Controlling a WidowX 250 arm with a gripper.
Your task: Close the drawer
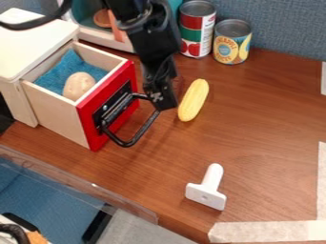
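The black gripper (162, 97) hangs at upper centre, its tip beside the upper right end of the drawer's black handle (147, 125). Whether it touches the handle I cannot tell. The wooden drawer (60, 112), with a red front (96, 136), stands pulled out of its white-topped cabinet (28, 45) at the left. Inside the drawer a potato-like object (79, 85) lies on a blue cloth (66, 64).
Right of the gripper lies a yellow corn cob (193, 100). Two cans, one red and green (197, 28) and one blue and yellow (231, 42), stand at the back. A white T-shaped tool (208, 188) lies near the front; a clear rim (83, 186) borders the lower left.
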